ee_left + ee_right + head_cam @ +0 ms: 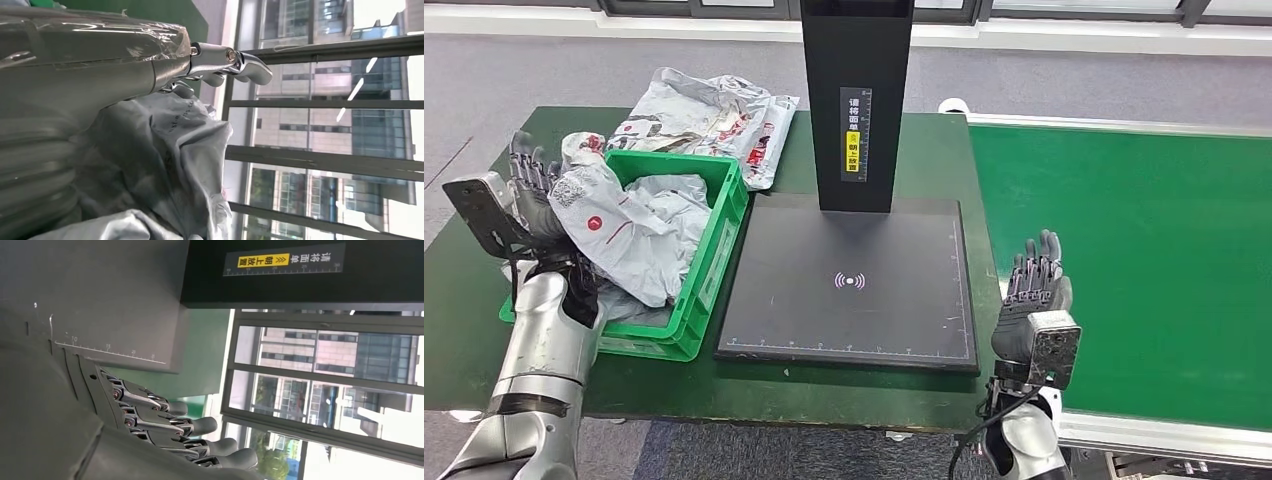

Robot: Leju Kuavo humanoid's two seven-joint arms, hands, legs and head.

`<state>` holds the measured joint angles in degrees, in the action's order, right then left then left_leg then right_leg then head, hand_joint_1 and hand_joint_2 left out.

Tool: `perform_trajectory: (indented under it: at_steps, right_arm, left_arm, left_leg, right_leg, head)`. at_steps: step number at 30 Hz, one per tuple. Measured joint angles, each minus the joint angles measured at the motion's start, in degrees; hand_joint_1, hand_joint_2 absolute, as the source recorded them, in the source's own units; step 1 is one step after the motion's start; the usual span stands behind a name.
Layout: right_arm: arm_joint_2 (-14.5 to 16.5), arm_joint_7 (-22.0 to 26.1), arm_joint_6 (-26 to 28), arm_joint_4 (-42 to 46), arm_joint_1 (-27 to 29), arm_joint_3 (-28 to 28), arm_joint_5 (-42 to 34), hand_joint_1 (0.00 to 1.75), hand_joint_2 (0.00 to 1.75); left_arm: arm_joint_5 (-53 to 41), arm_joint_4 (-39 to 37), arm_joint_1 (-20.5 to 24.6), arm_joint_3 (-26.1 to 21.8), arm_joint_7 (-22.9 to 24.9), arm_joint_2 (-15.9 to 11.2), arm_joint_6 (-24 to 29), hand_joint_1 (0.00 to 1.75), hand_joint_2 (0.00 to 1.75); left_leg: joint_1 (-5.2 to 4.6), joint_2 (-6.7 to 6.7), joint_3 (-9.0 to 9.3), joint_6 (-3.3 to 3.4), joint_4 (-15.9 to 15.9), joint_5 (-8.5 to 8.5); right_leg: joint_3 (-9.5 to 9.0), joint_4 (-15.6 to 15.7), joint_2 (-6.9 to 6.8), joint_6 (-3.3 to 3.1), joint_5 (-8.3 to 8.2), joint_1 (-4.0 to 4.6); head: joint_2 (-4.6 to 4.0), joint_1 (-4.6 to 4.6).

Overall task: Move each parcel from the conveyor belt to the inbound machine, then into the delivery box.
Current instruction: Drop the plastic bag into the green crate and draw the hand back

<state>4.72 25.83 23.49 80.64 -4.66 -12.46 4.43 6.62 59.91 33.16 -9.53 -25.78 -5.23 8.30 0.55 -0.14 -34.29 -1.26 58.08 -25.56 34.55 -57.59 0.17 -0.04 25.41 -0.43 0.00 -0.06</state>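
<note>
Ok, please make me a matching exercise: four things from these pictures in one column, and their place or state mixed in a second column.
Things:
1. left hand
2. right hand
3. green crate
4. scanner plate

Places or states:
a. lies bare, between crate and belt
b. open, beside a grey parcel over the crate
c. open, beside the conveyor belt
d. contains grey parcels

Pairs: 1-b, 2-c, 3-d, 4-a

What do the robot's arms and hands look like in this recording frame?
Both arms are silver metal with jointed segments. The left robot hand has dark grey segmented fingers and a flat grey bracket beside the wrist. The right robot hand has the same dark fingers with paler tips, a speckled grey square plate at the wrist, and a black cable looping below it. In the right wrist view its fingers show bare metal links and rounded grey tips.
</note>
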Motion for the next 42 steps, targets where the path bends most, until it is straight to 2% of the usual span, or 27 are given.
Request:
perform_trajectory:
  at_steps: [5,17,20,24,30,33,36,42]
  right_arm:
    - [-0.1,-0.6,0.0,1.4,0.1,0.0,0.4,0.00,0.00]
    - [-0.3,-0.8,0.2,3.0,0.8,0.0,0.6,0.00,0.00]
    - [-0.4,-0.9,0.5,3.2,1.0,0.1,1.2,0.00,0.00]
    - [-0.7,-1.3,0.5,4.3,1.6,0.3,2.1,0.00,0.00]
    - [-0.8,-1.9,-0.5,5.3,2.4,1.3,3.9,0.00,0.00]
    - [-0.8,-2.1,-0.7,5.8,2.5,1.7,4.9,0.00,0.00]
    - [-0.8,-2.2,-1.1,6.4,2.6,2.3,5.3,0.00,0.00]
    - [-0.8,-1.6,-2.2,6.8,3.0,3.3,5.3,0.00,0.00]
  left_arm:
    - [-2.9,1.7,-0.1,1.9,1.5,-0.1,4.0,0.00,1.75]
    - [-4.6,2.0,0.2,4.1,2.4,-0.1,5.2,0.00,1.75]
    - [-8.9,1.6,0.9,5.3,5.8,-0.5,5.0,0.00,1.75]
    - [-22.2,-1.4,3.6,8.5,11.5,-2.7,5.1,0.00,1.75]
    - [-45.3,-7.2,7.5,12.5,16.3,-7.4,8.2,0.00,1.75]
    - [-52.0,-9.1,8.7,13.0,16.5,-9.1,7.7,0.00,1.75]
    - [-56.3,-9.9,9.1,13.6,15.6,-10.4,4.7,0.00,1.75]
    - [-55.5,-8.6,7.2,13.7,9.7,-15.2,-2.5,0.00,1.75]
  left_leg:
    - [0.00,-0.03,0.00,0.00,0.0,0.00]
    - [0.00,0.01,0.01,0.00,0.0,0.00]
    - [0.00,-0.01,0.00,0.00,0.0,0.01]
    - [0.00,0.01,0.00,0.00,0.0,0.01]
    - [0.00,0.15,0.02,-0.01,0.0,0.01]
    - [0.00,0.16,0.02,-0.01,0.0,0.01]
    - [0.00,0.16,0.01,-0.01,0.0,0.01]
    - [0.01,0.28,0.01,-0.04,0.0,-0.01]
  right_leg:
    - [0.00,0.0,-0.02,0.00,0.00,-0.01]
    - [0.03,0.0,0.03,0.00,0.00,-0.01]
    - [0.03,0.0,0.00,0.00,0.00,-0.01]
    - [0.02,0.0,0.01,-0.01,-0.01,-0.01]
    - [0.05,0.0,0.11,-0.06,-0.05,0.03]
    - [0.06,0.0,0.13,-0.07,-0.05,0.04]
    - [0.05,0.0,0.12,-0.07,-0.05,0.03]
    - [0.07,0.0,0.20,-0.08,-0.04,0.03]
  head:
    - [0.00,-0.01]
    - [0.00,-0.01]
    - [0.00,-0.01]
    - [0.00,-0.01]
    - [0.00,0.00]
    - [0.00,0.00]
    - [0.00,-0.01]
    - [0.00,0.00]
